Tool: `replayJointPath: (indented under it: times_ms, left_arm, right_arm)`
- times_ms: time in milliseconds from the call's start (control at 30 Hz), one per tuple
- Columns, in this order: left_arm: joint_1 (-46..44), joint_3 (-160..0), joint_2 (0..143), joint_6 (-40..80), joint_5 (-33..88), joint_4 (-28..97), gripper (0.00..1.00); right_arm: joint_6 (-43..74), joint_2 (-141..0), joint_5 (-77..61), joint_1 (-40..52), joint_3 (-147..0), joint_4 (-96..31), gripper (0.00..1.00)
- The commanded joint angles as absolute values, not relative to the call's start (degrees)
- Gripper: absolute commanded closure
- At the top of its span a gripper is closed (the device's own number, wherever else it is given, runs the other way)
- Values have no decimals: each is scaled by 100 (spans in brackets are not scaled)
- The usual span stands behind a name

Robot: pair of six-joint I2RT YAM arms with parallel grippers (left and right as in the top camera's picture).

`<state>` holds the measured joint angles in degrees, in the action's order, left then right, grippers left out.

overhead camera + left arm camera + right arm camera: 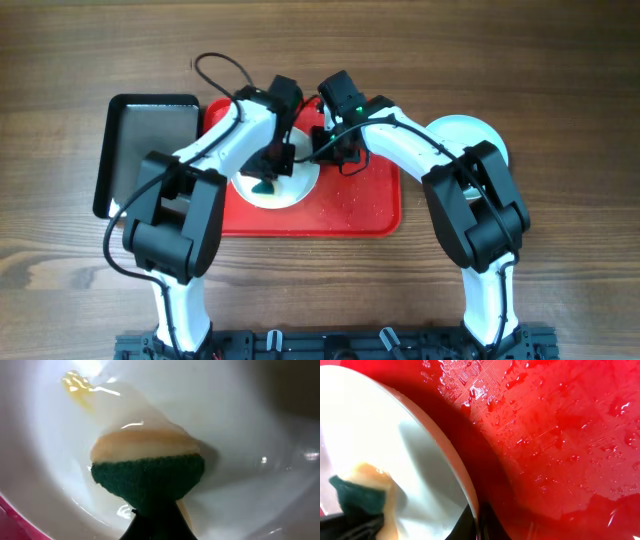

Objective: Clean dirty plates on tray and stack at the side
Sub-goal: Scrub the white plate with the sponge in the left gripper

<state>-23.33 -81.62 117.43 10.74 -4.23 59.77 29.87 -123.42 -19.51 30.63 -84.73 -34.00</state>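
Observation:
A white plate [292,190] lies on the red tray [360,210], left of its middle. My left gripper [268,178] is shut on a green and yellow sponge [262,186] and presses it on the plate. In the left wrist view the sponge [147,470] sits on the wet plate [240,420] below a yellow smear [77,387]. My right gripper [322,152] is shut on the plate's right rim [465,485], with its jaws [477,522] on either side of the rim. A pale turquoise plate [465,132] lies on the table right of the tray, partly under the right arm.
A smaller black tray [150,140] lies against the red tray's left end. The red tray's floor [560,435] is wet with droplets. Both arms cross over the tray's far half. Bare wooden table [560,250] surrounds the trays.

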Motion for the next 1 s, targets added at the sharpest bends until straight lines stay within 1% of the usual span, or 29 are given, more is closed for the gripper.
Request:
replayJointPath:
  times_ms: [0,67,233,300,433,500,533,567,733,767,833,900,933,967]
  left_arm:
    - [-2482,-7981,11830,609,119,5725,96]
    - [-2392,-7981,11830,834,-121,5433,96]
    - [-2161,-7981,11830,2217,-1758,4414,96]
    - [-2158,-7981,11830,2528,-2241,4147,96]
    - [-2158,-7981,11830,2600,-2379,3935,96]
    - [-2156,-7981,11830,2366,-1879,3983,96]
    - [-2139,-7981,11830,2082,-1328,4010,96]
    - [-2106,-7981,11830,1678,-432,4104,96]
    - [-2086,-7983,11830,425,2292,4615,96]
    - [-2086,-7983,11830,250,2668,4685,96]
    - [-2086,-7983,11830,152,2893,4764,96]
    - [-2075,-7983,11830,176,2751,4759,96]
    - [-2067,-7983,11830,233,2475,4759,96]
    - [-2060,-7983,11830,515,1935,4762,96]
  right_arm:
    - [3000,-12527,-1957,3068,-8385,-3374,96]
    - [3000,-12527,-1957,3068,-8385,-3389,96]
    - [2998,-12527,-1957,3068,-8385,-3426,96]
    - [2995,-12527,-1957,3068,-8385,-3465,96]
    - [2952,-12527,-1955,3068,-8385,-3500,96]
    - [2952,-12527,-1953,3068,-8385,-3500,96]
    - [2952,-12527,-1953,3068,-8385,-3500,96]
    - [2950,-12527,-1953,3068,-8385,-3498,96]
    - [2952,-12527,-1953,3068,-8385,-3494,96]
    - [2952,-12527,-1955,3068,-8385,-3494,96]
    - [2950,-12527,-1955,3068,-8385,-3496,96]
    - [2947,-12527,-1955,3068,-8385,-3503,96]
    - [2926,-12527,-1957,3068,-8385,-3503,95]
    - [2904,-12527,-1959,3068,-8385,-3503,96]
